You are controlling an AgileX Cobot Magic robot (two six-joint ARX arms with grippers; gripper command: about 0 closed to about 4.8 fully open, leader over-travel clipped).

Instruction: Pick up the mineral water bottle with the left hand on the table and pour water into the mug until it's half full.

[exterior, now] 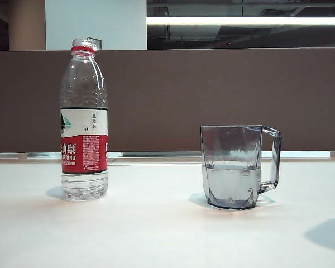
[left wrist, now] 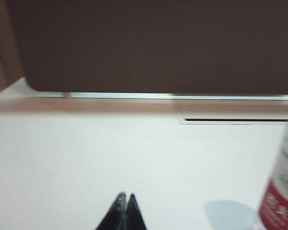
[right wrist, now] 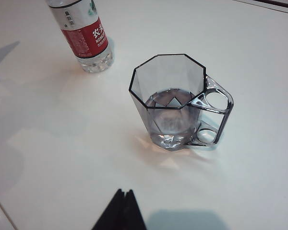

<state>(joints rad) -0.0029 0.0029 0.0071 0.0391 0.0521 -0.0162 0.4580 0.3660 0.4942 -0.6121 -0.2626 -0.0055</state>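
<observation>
Standing: one bottle [exterior: 84, 120], one mug [exterior: 234, 166], two closed pincers [left wrist: 125, 213] [right wrist: 123, 211]

Left gripper [left wrist: 124, 197] black, tapered fingers; right gripper [right wrist: 124, 193] alike.

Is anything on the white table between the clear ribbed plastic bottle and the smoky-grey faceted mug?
Nothing visible: bare white table lies between the bottle and the mug.
</observation>
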